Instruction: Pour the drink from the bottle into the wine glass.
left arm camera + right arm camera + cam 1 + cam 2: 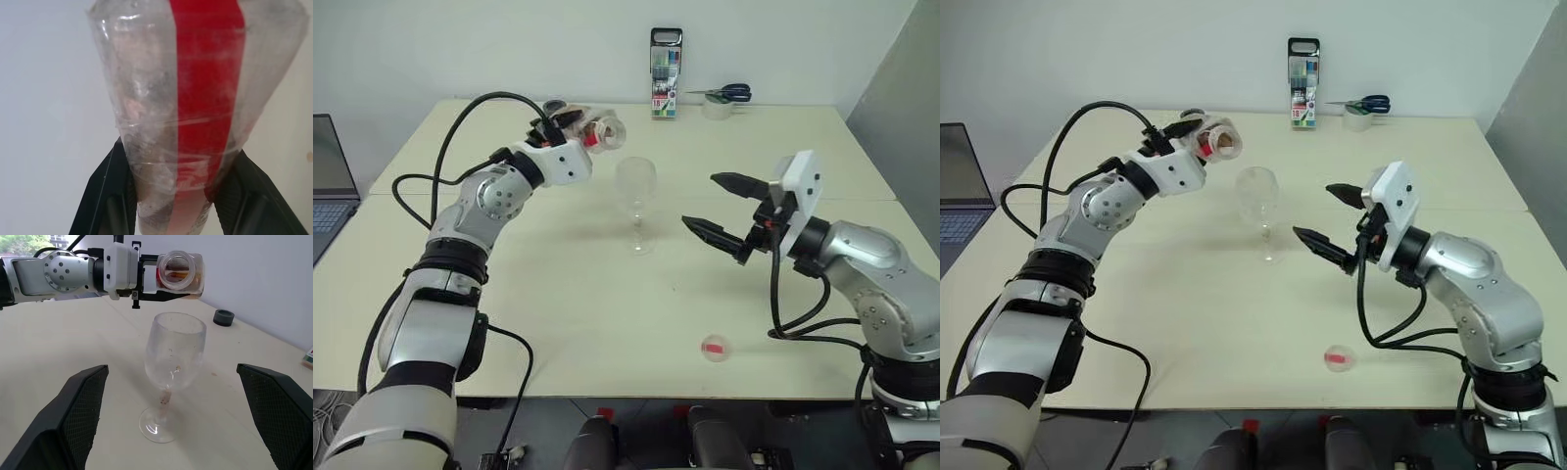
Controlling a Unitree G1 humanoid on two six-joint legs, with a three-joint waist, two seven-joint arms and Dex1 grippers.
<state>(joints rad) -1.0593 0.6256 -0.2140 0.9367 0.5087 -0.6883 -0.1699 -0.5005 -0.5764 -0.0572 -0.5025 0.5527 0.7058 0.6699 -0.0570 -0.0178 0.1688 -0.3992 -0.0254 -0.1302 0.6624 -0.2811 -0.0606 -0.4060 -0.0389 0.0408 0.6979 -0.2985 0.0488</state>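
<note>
My left gripper [574,125] is shut on the clear bottle [600,130], which lies almost level above the table. The bottle's open mouth [177,268] faces the wine glass from just above and behind its rim. A little reddish-brown drink [182,278] lies along the bottle's lower side, and its red label strip [205,88] runs between my fingers. The wine glass [635,193] stands upright at mid-table, with only droplets showing in its bowl [174,352]. To the right of the glass, my right gripper [723,207] is open and apart from it, holding nothing.
A small clear cap with a red strip [715,348] lies near the table's front edge. At the back stand a marker case [666,73], scissors [725,94] and a tape roll [716,109]. A laptop [328,181] sits at the far left.
</note>
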